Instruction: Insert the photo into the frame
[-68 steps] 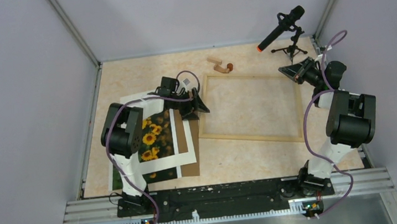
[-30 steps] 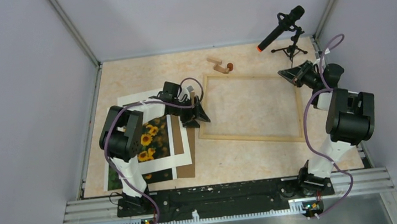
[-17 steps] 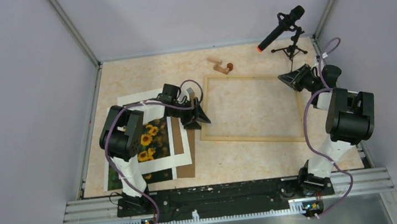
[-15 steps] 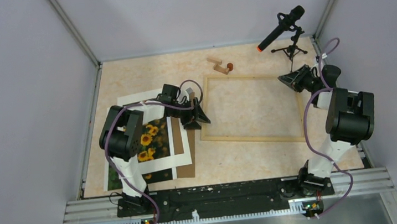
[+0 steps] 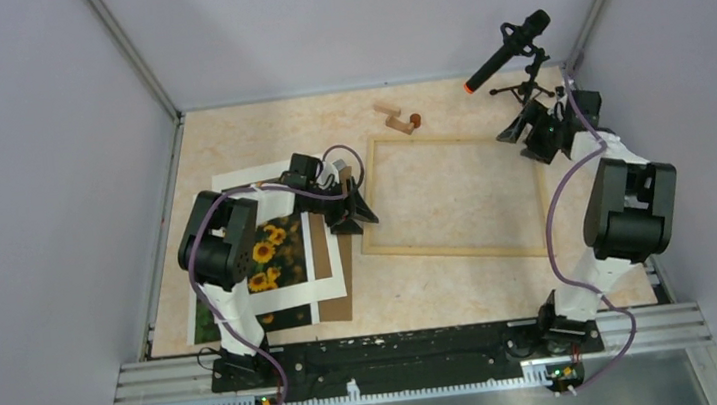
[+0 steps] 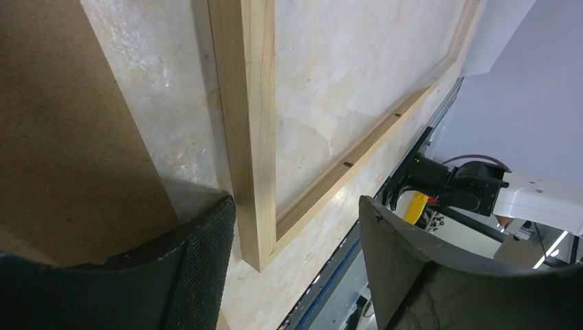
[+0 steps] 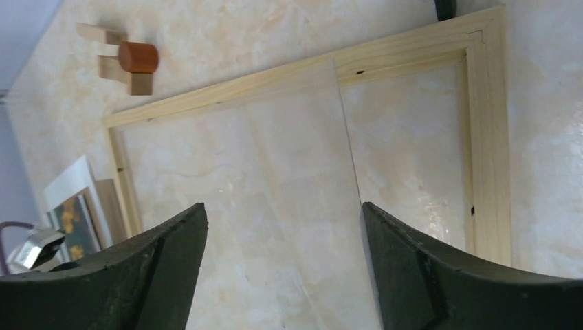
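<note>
We see the left gripper (image 6: 295,206), fingers spread wide, straddling the near corner of the light-wood frame (image 6: 244,103), one finger on either side of its rail and pinching nothing. The sunflower photo (image 5: 274,252) lies to the left of that gripper, flat under a white mat (image 5: 330,258) and over a brown backing board (image 6: 69,137). The right gripper (image 7: 283,207), also spread and empty, hovers over the frame's far corner. We judge the print light, thin and floppy. Its exposed corner, clear of the mat, looks the best place to pinch.
</note>
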